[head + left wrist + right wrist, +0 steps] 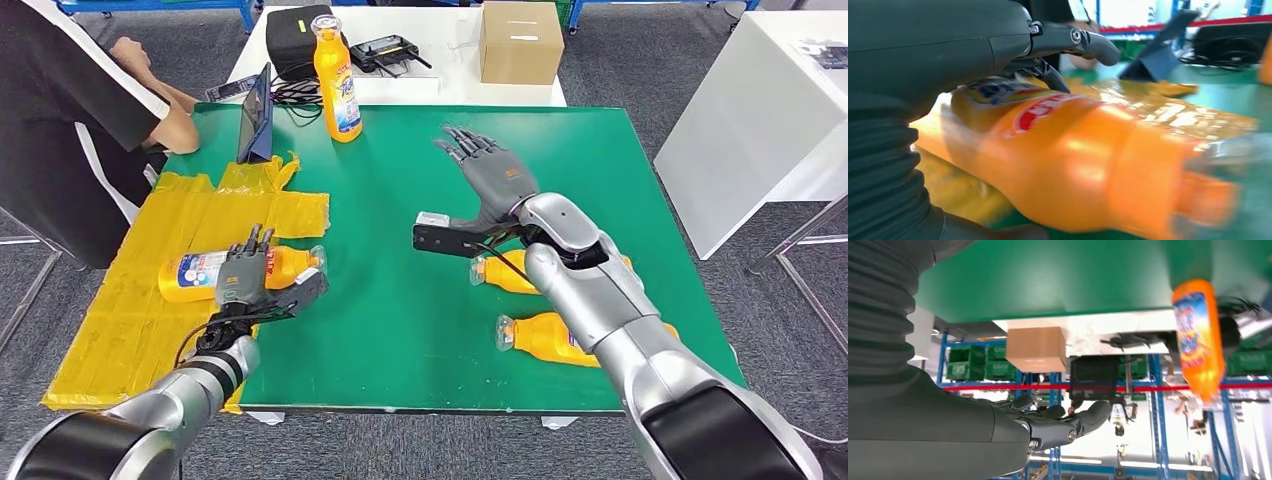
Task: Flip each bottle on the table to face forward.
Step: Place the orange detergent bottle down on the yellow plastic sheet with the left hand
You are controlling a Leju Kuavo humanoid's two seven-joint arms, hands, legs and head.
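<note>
We find the left hand open over a lying orange bottle, on yellow sheeting at the table edge. The right hand hovers released, fingers spread, holding nothing. Two more lying bottles sit just behind its wrist; an upright bottle stands well ahead of it, to its left

1. No wording can be read anywhere.
2. The upright bottle beside the tablet and the lying bottle carry labels, their print too small or blurred.
</note>
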